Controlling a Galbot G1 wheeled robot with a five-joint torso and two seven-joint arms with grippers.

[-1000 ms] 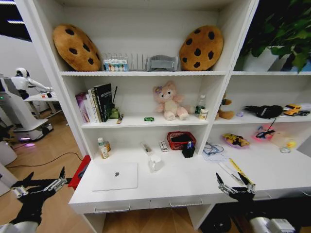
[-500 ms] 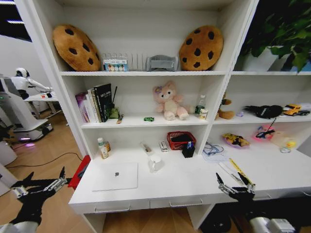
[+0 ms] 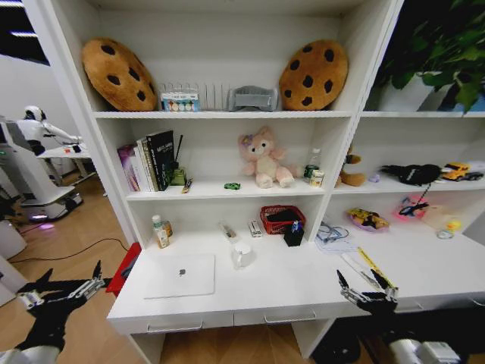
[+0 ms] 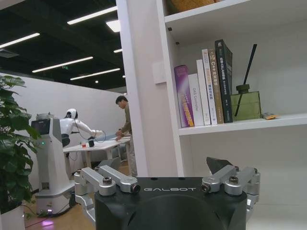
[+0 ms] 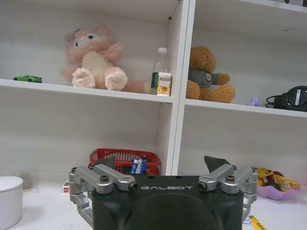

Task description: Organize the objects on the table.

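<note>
A silver laptop lies closed on the left of the white table. Behind it stand a white mug and small bottles. A yellow ruler lies at the right. On the shelf above is a tiny green toy car. My left gripper hangs open off the table's left end, holding nothing. At the front edge, just below the ruler, my right gripper is also open and holds nothing.
A red basket and a black pen cup stand at the back of the table. Books, a pink plush and a bottle fill the shelf above. A red object leans by the table's left end.
</note>
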